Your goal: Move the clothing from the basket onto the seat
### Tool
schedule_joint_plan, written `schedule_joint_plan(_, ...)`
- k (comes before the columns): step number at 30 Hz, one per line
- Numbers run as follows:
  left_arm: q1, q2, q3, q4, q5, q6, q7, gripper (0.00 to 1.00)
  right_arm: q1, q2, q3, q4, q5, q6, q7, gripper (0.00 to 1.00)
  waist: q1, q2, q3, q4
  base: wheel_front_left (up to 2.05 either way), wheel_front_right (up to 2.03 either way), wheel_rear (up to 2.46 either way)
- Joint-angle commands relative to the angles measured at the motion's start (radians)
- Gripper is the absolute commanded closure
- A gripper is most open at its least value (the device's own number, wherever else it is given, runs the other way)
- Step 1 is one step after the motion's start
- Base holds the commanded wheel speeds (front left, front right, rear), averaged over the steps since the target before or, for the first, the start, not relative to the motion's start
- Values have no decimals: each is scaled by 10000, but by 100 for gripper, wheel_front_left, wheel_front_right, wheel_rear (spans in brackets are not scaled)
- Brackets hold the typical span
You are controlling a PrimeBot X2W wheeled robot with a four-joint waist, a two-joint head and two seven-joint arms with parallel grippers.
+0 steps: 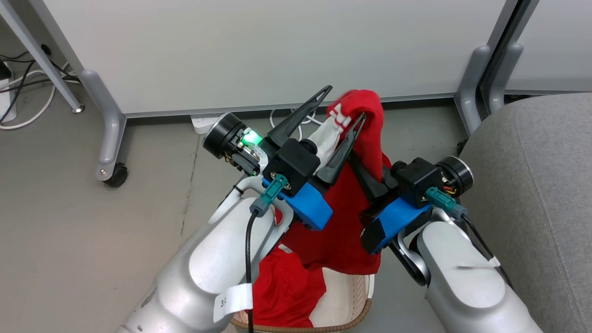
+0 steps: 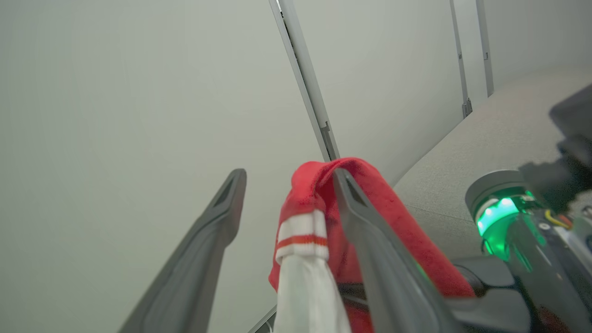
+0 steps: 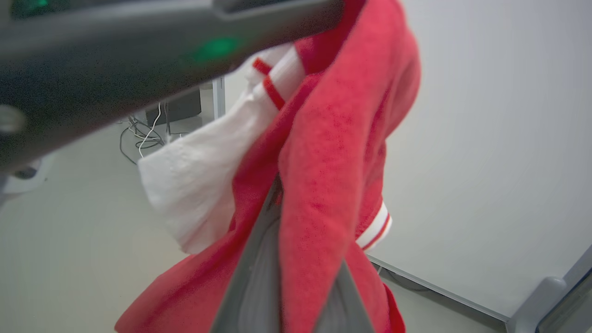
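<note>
Hanging up in the air between the two arms is a bright red soft cloth top with white stripes (image 1: 358, 203). The right gripper (image 3: 277, 203) is pinched tight on it, and the red cloth runs down between its two dark fingers.

The left gripper (image 1: 346, 102) is spread wide and holds nothing. One fold of the top lies behind the tip of one of its long dark fingers (image 2: 370, 240). A white part with a red stripe hangs down in the gap between the two fingers.

The lower end of the top hangs over the cream-white plastic basket with small holes and a brown rim (image 1: 356, 296). The basket sits on the grey floor (image 1: 92, 231) under the arms. A second bright red cloth piece (image 1: 286, 291) lies inside the basket, partly hidden by the left arm.

The big grey cloth-covered seat (image 1: 532, 185) is on the robot's right, close to the basket. The lifted top is apart from the seat.

Behind it all stands a white wall panel on grey legs (image 1: 277, 46). One leg has a small black wheel (image 1: 115, 175). Some white and black cables (image 1: 27, 92) lie on the floor at the far left.
</note>
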State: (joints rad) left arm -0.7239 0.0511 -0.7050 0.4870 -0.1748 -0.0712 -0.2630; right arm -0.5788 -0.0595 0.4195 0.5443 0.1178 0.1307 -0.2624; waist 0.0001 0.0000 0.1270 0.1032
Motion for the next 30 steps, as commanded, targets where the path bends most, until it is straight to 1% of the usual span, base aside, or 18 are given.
schedule_joint_plan(1, 39, -11, 23, 42, 23, -3, -27, 0, 30, 19, -48, -78, 87, 1, -37, 100, -1, 0, 19, -8, 0, 0, 0)
schedule_joint_plan(11, 114, -2, 105, 79, 172, -38, -27, 0, 74, -118, -641, -497, 75, 1, -37, 100, -1, 0, 336, -287, 0, 0, 0)
schedule_joint_plan(21, 381, 167, 138, -192, 372, -116, -27, 0, 148, -254, -1384, -992, -14, 3, -38, 100, -1, 0, 786, -1254, 0, 0, 0)
schedule_joint_plan(30, 785, 210, -7, -496, 484, -200, -26, 0, 534, -342, -2557, -1583, -77, 1, -38, 100, -1, 0, 1132, -2323, 0, 0, 0)
